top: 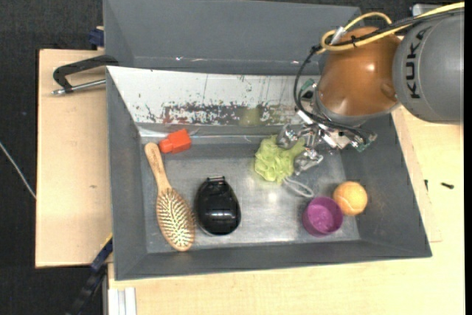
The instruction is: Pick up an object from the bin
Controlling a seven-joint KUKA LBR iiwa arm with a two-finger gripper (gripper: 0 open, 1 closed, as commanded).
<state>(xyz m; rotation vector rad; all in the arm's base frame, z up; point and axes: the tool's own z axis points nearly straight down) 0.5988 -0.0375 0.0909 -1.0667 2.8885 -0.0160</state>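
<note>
My gripper (308, 153) hangs low in the right half of the bin, its metal fingers right beside a crumpled yellow-green sponge-like thing (274, 161) and touching its right edge. Whether anything sits between the fingers is not clear. Just below the fingers lies a pale grey ring-shaped piece (297, 186). A purple cup (322, 215) lies on the floor below the gripper, with an orange ball (351, 197) touching its right side.
A black oval device (217, 207) lies at the front middle. A wooden hairbrush (170, 204) lies along the left side, and a small orange block (175, 142) sits at its handle end near the back wall.
</note>
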